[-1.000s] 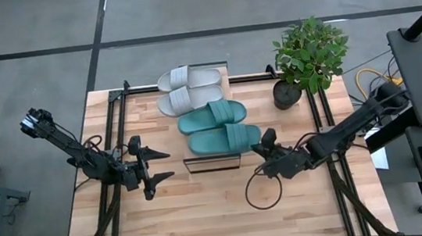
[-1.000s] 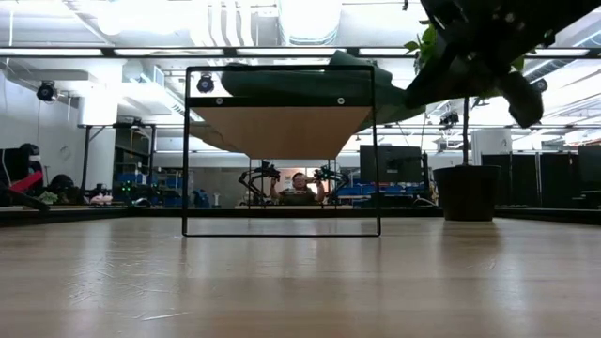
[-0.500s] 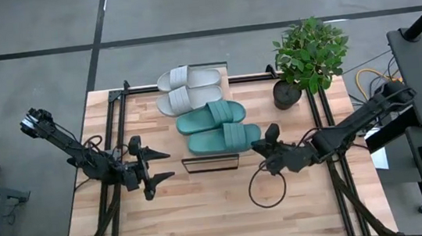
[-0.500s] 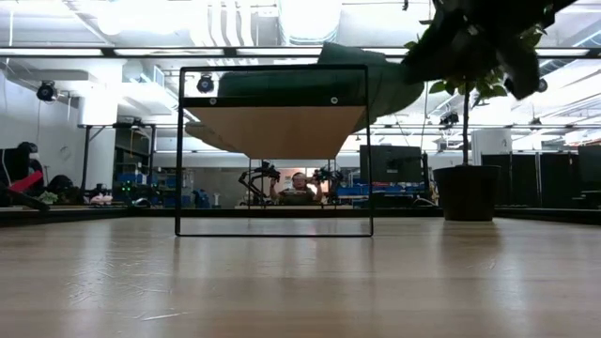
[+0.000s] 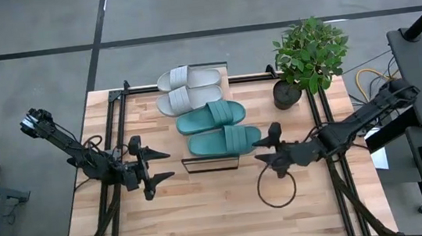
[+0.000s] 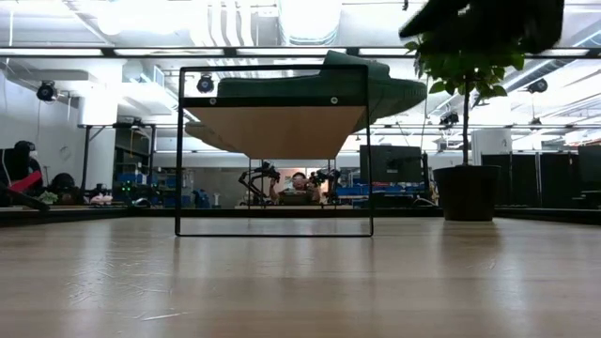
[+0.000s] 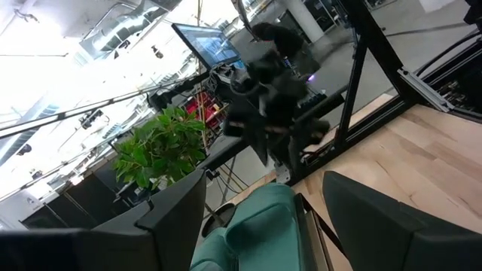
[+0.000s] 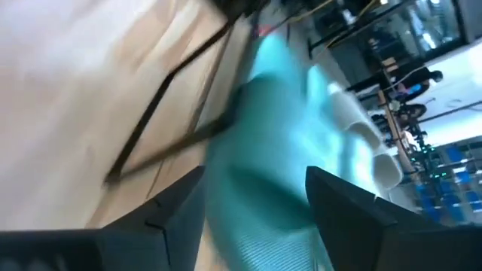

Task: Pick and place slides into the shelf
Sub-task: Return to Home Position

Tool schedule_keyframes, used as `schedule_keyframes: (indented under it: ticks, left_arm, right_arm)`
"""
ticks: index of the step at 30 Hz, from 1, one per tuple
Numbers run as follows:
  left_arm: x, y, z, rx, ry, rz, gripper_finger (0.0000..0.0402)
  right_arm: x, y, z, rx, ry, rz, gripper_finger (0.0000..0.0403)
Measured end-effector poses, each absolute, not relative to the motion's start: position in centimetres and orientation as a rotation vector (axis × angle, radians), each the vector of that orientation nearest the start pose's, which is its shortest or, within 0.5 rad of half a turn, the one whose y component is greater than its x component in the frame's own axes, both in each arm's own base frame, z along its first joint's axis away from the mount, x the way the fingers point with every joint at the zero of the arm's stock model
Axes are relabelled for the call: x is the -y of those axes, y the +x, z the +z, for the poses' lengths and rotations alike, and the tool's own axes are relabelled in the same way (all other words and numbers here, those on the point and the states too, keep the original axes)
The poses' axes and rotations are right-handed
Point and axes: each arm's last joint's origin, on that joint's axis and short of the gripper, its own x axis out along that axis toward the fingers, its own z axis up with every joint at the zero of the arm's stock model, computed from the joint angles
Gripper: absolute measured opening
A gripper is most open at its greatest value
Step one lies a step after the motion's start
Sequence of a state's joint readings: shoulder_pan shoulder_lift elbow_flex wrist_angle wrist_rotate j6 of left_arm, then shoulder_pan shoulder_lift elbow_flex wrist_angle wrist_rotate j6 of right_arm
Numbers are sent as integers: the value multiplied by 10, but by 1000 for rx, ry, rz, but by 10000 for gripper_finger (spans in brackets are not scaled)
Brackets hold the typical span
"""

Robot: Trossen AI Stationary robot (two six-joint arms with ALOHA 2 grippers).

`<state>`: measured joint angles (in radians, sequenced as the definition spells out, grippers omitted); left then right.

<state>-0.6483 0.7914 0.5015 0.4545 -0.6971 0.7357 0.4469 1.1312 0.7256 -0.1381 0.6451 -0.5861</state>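
Note:
The shelf (image 5: pixel 210 159) stands at mid-table, running from near to far, and all the slides lie across its plank top. Two pale ones (image 5: pixel 186 89) sit at the far end. Two teal ones (image 5: pixel 212 116) follow, the nearest (image 5: pixel 225 140) by the shelf's near end. The low view shows that nearest teal slide (image 6: pixel 366 89) resting flat on the plank (image 6: pixel 272 131). My right gripper (image 5: pixel 257 151) is open just off that slide's right end, and the slide (image 8: pixel 256 150) fills its wrist view between the fingers. My left gripper (image 5: pixel 170 164) waits open, left of the shelf. My right gripper stands open at the right end (image 5: pixel 258 136) of the nearest teal slide, coming level from the table's right. I cannot tell whether a fingertip touches it. The slide lies on the shelf top on its own.
A potted plant (image 5: pixel 308 57) stands at the table's far right corner. A black cable loop (image 5: pixel 277 186) hangs under my right arm over the near boards. Dark frame rails (image 5: pixel 112 144) run along both table sides. A person (image 6: pixel 299 185) sits far behind the table.
My right gripper has opened and let go of the nearest teal slide, then risen a little. The slide's left end has settled onto the shelf top. The shelf has slid slightly toward the table's left. The cable loop has swung toward the right.

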Motion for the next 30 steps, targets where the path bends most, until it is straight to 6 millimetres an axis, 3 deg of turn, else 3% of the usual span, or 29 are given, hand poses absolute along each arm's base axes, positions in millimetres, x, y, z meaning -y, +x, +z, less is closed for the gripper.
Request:
schedule_keyframes:
  ticks: [6,9,15,20,26,30]
  left_arm:
    - [90,150,296,125,538,95,251]
    - [90,150,296,132,416,87,251]
    - [94,154,283,95,232,27,251]
    - [95,167,274,77,220,-234,251]
    - [50,184,280,67,256,-21,251]
    - [26,172,286,76,345,111,251]
  right_arm:
    - [-78,215,293,-250,-516,-131,210]
    - [-73,207,301,-185,-385,-159,195]
    - [-65,189,289,-155,-255,-176,153]
    - [-61,182,262,-95,-254,-207,126]
    - [-59,177,244,-69,-283,-210,114]
    - [-59,177,242,-73,-287,-209,116]
